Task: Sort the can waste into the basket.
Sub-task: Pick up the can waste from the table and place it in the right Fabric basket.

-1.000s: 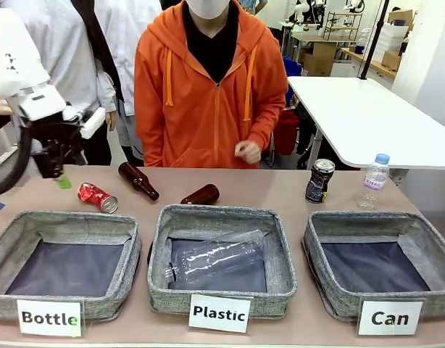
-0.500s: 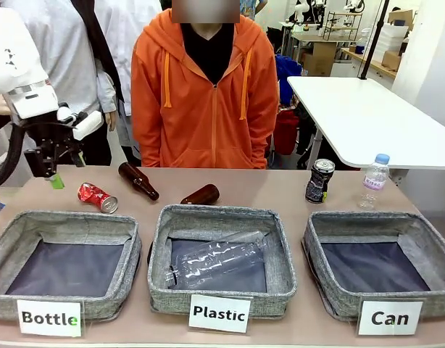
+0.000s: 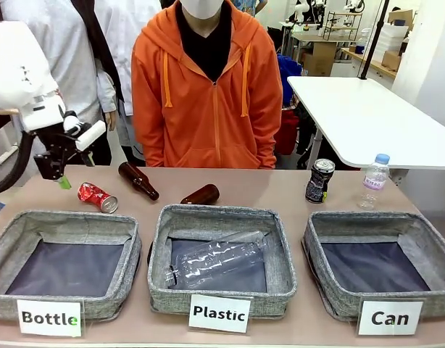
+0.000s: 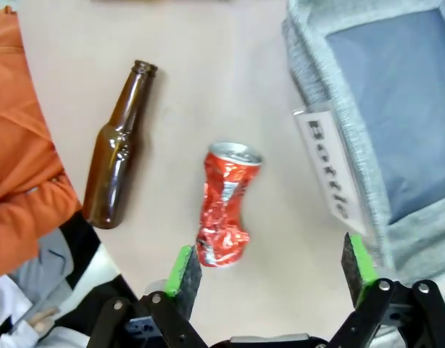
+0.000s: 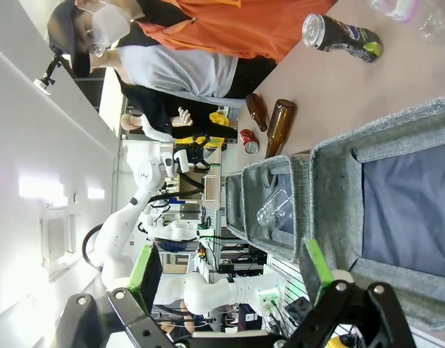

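The left jaws hang wide open and empty at the upper left of the front view, above the counter [image 3: 266, 190]. In the left wrist view the crushed red can [image 4: 226, 205] lies on its side just ahead of them, untouched, near a brown bottle [image 4: 117, 174]. The black can [image 3: 319, 180] stands upright at centre right, just behind the basket [image 3: 331, 226] labelled "Can". The right jaws, also spread wide and empty, look across that basket, probably from above its near edge.
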### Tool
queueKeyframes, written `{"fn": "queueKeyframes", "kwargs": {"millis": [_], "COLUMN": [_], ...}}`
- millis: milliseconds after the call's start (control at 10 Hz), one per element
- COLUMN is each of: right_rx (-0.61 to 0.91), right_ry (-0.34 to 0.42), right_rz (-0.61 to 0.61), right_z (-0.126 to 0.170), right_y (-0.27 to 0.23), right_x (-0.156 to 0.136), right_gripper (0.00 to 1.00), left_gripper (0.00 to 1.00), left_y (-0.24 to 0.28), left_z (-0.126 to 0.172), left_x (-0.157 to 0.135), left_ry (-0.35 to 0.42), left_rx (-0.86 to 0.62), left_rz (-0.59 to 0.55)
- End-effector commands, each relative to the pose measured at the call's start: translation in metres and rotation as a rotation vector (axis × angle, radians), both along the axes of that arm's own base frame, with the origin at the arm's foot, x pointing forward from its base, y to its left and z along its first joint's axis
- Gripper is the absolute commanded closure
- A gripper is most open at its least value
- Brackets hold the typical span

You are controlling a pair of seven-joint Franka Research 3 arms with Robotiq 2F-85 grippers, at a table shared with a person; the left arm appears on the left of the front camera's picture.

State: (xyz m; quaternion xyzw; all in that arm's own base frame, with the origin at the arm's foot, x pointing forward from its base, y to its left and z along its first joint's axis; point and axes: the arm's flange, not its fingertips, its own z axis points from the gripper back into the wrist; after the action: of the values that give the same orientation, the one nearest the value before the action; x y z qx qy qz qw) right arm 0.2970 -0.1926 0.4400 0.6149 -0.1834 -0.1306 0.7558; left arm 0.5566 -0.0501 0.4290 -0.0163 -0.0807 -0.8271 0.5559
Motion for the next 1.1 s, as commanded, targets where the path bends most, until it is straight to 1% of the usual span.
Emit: {"fn": "queueKeyframes", "kwargs": {"millis": [0,100,200,300,500,700,800,1000], "right_rx": [-0.003,-0.003,-0.003,-0.003,-0.003,-0.003,-0.003,-0.003], "right_ry": [-0.028,-0.028,-0.028,-0.028,-0.028,-0.028,-0.028,-0.028], "right_rz": [0.010,0.010,0.010,0.010,0.010,0.010,0.010,0.010], "right_z": [0.001,0.001,0.001,0.001,0.001,0.001,0.001,0.001], "right_y": [-0.001,-0.001,-0.001,-0.001,-0.001,-0.001,-0.001,-0.001], "right_x": [0.000,0.000,0.000,0.000,0.000,0.000,0.000,0.000], "right_gripper": [0.00,0.00,0.00,0.00,0.00,0.00,0.00,0.00], "left_gripper": [0.00,0.00,0.00,0.00,0.00,0.00,0.00,0.00], "left_y": [0.003,0.004,-0.001,-0.003,-0.009,-0.008,-0.007,-0.006], "left_z": [-0.016,-0.023,-0.042,-0.060,-0.087,-0.106,-0.112,-0.115], "left_x": [0.020,0.031,0.046,0.054,0.065,0.071,0.072,0.074], "left_ry": [-0.057,-0.058,-0.053,-0.002,0.074,0.107,0.104,0.090], "left_rx": [-0.034,-0.052,-0.032,0.015,0.069,0.076,0.083,0.078], "left_rz": [-0.012,-0.044,-0.065,-0.080,-0.076,-0.053,-0.044,-0.048]}}
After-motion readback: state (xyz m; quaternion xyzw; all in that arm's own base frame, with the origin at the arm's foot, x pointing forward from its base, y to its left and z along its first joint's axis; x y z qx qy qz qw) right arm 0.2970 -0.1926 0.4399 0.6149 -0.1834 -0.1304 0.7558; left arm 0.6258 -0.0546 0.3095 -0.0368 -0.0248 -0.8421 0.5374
